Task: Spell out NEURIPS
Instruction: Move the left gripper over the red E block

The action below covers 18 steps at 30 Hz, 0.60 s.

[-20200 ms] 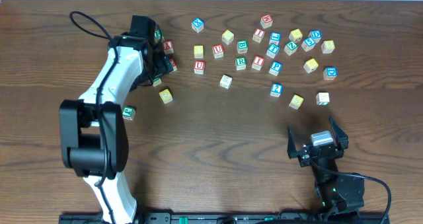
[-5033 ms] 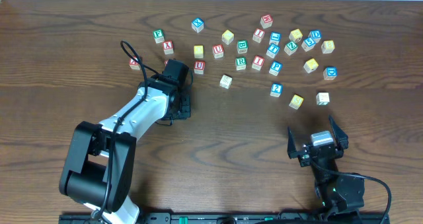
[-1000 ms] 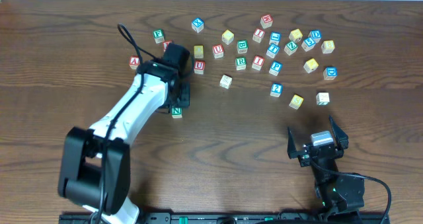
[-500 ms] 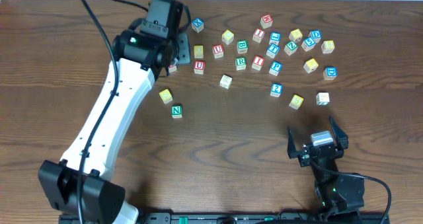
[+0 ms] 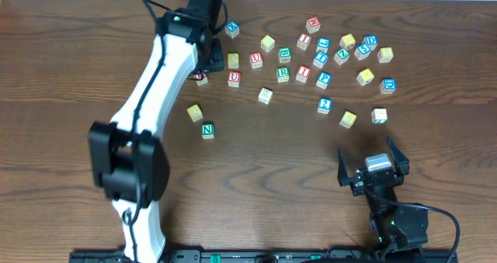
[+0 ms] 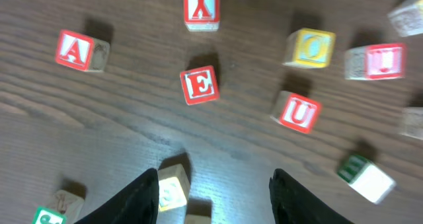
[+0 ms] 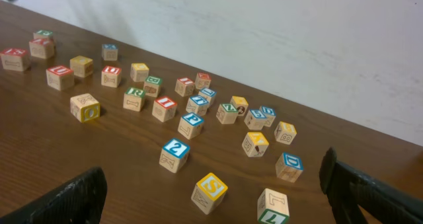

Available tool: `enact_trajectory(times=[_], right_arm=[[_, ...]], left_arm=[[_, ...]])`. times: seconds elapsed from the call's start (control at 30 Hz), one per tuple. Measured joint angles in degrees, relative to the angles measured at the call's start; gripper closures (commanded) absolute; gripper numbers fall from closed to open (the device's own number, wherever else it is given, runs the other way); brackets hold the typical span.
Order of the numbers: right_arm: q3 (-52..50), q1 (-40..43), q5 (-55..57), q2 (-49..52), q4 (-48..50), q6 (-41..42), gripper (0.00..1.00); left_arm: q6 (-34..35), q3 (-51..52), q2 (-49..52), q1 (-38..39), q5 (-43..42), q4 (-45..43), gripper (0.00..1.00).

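Between your left pincer's [image 6: 213,187] half-spread fingers, low in the wrist view, nothing is held. The red E cube [image 6: 199,85] sits just above them, mid-frame, untouched. The N cube [image 5: 207,129] stands apart on the tabletop [image 5: 272,154], so E looks next: descend, centre, pinch.

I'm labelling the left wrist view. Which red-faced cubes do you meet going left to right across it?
A cube → E cube → U cube → blurred red cube. The red cube above E overlaps it, so omitted.
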<state>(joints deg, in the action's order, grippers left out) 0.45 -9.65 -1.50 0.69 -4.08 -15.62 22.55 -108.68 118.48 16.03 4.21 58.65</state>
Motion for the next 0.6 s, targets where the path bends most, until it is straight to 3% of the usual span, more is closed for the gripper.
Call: enact_trajectory(times=[0.6], right_arm=[[0.0, 0.0, 0.0, 0.0, 0.0, 0.0, 0.01]], left_arm=[[3.5, -5.6, 3.3, -2.6, -0.4, 1.4, 0.46]])
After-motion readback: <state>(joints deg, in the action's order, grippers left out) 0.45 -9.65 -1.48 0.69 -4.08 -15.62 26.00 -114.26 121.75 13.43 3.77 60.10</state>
